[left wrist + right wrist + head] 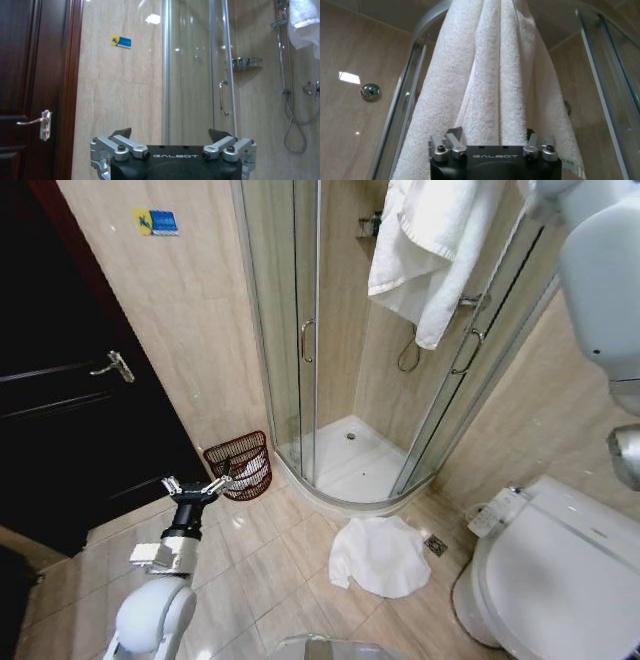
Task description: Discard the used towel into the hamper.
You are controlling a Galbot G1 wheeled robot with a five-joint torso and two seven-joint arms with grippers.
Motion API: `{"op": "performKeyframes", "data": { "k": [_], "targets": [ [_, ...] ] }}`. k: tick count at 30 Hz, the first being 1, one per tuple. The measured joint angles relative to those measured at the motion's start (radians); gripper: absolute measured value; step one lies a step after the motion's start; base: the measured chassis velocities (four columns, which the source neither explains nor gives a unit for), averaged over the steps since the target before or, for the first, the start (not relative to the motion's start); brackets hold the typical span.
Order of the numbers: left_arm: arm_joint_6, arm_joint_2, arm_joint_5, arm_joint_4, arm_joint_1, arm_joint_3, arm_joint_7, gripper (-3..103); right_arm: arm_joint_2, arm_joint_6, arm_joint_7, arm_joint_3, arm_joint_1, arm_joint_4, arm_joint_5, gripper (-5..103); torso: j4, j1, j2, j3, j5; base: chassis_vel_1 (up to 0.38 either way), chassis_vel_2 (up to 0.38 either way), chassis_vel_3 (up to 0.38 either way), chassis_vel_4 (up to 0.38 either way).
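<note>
A white towel [425, 240] hangs high against the glass shower stall [300, 330]. In the right wrist view its folds [490, 75] run up from my right gripper [492, 133], whose fingers are closing on it from both sides. My right arm [600, 270] is raised at the upper right. The hamper [238, 465], a dark red-brown openwork basket, stands on the floor against the wall beside the shower. My left gripper [197, 487] is held low just in front of the hamper, open and empty; it also appears in its own wrist view [170, 135].
Another white cloth [380, 555] lies crumpled on the floor tiles before the shower. A toilet [560, 580] fills the right corner. A dark door [70, 390] with a lever handle is on the left. The shower door handle [305, 340] faces the room.
</note>
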Motion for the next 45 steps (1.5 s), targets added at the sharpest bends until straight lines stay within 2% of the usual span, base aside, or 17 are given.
{"op": "performKeyframes", "data": {
  "k": [1, 3, 5, 7, 8, 11, 12, 15, 18, 19, 36, 40, 45],
  "targets": [
    [0.0, 0.0, 0.0, 0.0, 0.0, 0.0, 0.0, 100, 0.0, 0.0, 0.0, 0.0, 0.0, 0.0, 0.0, 73, 0.0, 0.0, 0.0, 0.0, 0.0, 0.0, 0.0, 0.0, 0.0],
    [-0.006, -0.001, -0.007, -0.003, 0.005, -0.013, 0.003, 100, -0.001, 0.0, 0.002, -0.004, 0.0, 0.001, 0.001, 62, 0.0, 0.0, 0.0, 0.0, 0.0, 0.0, 0.0, 0.0, 0.0],
    [-0.007, -0.002, -0.011, -0.004, 0.008, -0.02, 0.006, 100, -0.004, 0.0, 0.002, -0.007, 0.0, 0.002, 0.002, 62, 0.0, 0.0, 0.0, 0.0, 0.0, 0.0, 0.0, 0.0, 0.0],
    [-0.013, -0.002, -0.019, -0.007, 0.014, -0.032, 0.009, 100, -0.008, -0.002, 0.002, -0.01, 0.0, 0.007, 0.007, 51, 0.0, 0.0, 0.0, 0.0, 0.0, 0.0, 0.0, 0.0, 0.0],
    [-0.013, -0.002, -0.019, -0.007, 0.014, -0.032, 0.009, 100, -0.008, -0.002, 0.002, -0.01, 0.0, 0.007, 0.007, 51, 0.0, 0.0, 0.0, 0.0, 0.0, 0.0, 0.0, 0.0, 0.0],
    [-0.02, -0.003, -0.024, -0.012, 0.022, -0.045, 0.012, 100, -0.008, -0.006, 0.0, -0.013, 0.003, 0.005, 0.012, 35, -0.0001, 0.0, 0.0, 0.0, 0.0, 0.0, 0.0, 0.0, 0.0],
    [-0.02, -0.003, -0.024, -0.012, 0.022, -0.045, 0.012, 100, -0.008, -0.006, 0.0, -0.013, 0.003, 0.005, 0.012, 35, -0.0001, 0.0, 0.0, 0.0, 0.0, 0.0, 0.0, 0.0, 0.0],
    [-0.023, -0.005, -0.031, -0.022, 0.031, -0.056, 0.013, 100, -0.002, -0.008, -0.001, -0.015, 0.007, -0.004, 0.015, 19, 0.0, 0.0, 0.0, 0.0, -0.0001, 0.0, 0.0, 0.0, 0.0],
    [-0.028, -0.007, -0.032, -0.026, 0.036, -0.062, 0.014, 100, -0.001, -0.009, -0.001, -0.016, 0.007, -0.006, 0.017, 14, 0.0001, 0.0, 0.0, 0.0, 0.0, 0.0, 0.0, 0.0, 0.0],
    [-0.036, -0.014, -0.033, -0.034, 0.048, -0.07, 0.018, 100, -0.01, -0.01, -0.001, -0.016, 0.002, 0.004, 0.025, 4, 0.0001, 0.0, 0.0, 0.0, 0.0, 0.0, 0.0, 0.0, 0.0],
    [-0.068, -0.028, -0.034, -0.051, 0.084, -0.107, 0.027, 100, -0.127, -0.011, -0.011, 0.02, -0.126, 0.151, 0.072, 4, 0.0, 0.0, 0.0, 0.0, 0.0, 0.0, 0.0, 0.0, 0.0],
    [-0.072, -0.028, -0.038, -0.053, 0.087, -0.111, 0.029, 100, -0.178, -0.004, 0.024, 0.061, -0.249, 0.257, 0.089, 4, 0.0001, 0.0, 0.0, 0.0, -0.0001, 0.0, 0.0, 0.0, 0.0],
    [-0.073, -0.029, -0.042, -0.05, 0.084, -0.111, 0.03, 100, -0.209, -0.004, 0.041, 0.092, -0.33, 0.317, 0.101, 4, 0.0, 0.0, 0.0, 0.0, 0.0002, 0.0, 0.0, 0.0, 0.0]
  ]
}}
